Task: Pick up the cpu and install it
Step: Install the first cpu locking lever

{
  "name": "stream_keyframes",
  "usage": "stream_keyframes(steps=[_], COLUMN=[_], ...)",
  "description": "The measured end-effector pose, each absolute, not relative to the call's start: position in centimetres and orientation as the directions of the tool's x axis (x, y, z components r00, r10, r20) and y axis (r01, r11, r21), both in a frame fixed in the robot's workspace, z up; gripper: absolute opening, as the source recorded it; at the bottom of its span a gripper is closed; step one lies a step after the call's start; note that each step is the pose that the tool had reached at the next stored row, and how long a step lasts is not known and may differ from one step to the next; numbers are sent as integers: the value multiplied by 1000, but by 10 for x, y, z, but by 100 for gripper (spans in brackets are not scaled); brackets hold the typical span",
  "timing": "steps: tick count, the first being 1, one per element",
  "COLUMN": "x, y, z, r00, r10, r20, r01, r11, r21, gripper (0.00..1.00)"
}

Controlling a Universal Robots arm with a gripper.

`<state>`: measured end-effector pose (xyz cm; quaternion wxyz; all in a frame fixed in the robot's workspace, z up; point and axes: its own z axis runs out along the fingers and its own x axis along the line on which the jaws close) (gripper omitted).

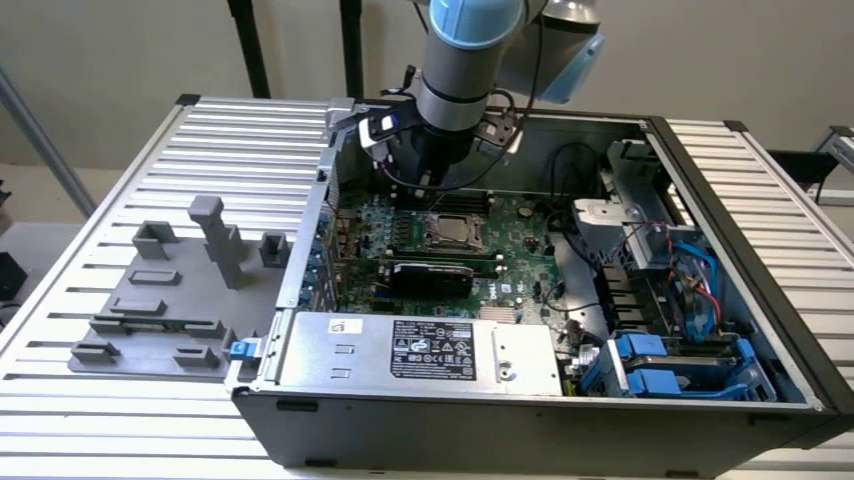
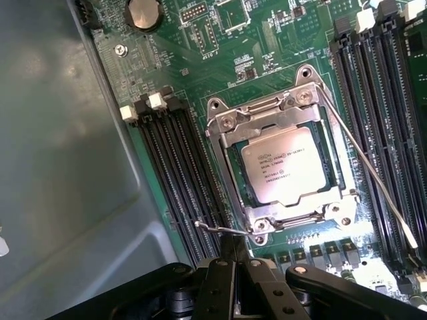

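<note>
Here we have the ribbed aluminium table (image 1: 240, 130) carrying the open grey computer case (image 1: 534, 415), with the blue-and-grey robot arm (image 1: 461, 60) reaching down inside. On the green motherboard (image 2: 267, 67) we see the small square silver-topped cpu (image 2: 283, 165) lying flat in its socket, ringed by the silver metal frame (image 2: 230, 123). Our black gripper (image 2: 235, 250) hangs just beside that frame, fingers pressed together on nothing we can make out, tips at the thin wire lever (image 2: 217, 229).

A robotics lab: opened computer case (image 1: 534, 425) on a slotted aluminium table (image 1: 247, 125) beside grey fixtures (image 1: 167, 300).
</note>
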<state>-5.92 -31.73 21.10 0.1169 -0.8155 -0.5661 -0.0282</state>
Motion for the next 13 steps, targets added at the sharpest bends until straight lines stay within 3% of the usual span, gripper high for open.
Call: stream_keyframes(steps=[13], x=[-53], y=[-317], z=[211], r00=[369], r10=[918], r20=[148], r01=[924], r11=[-346], r21=[-162], gripper=[11])
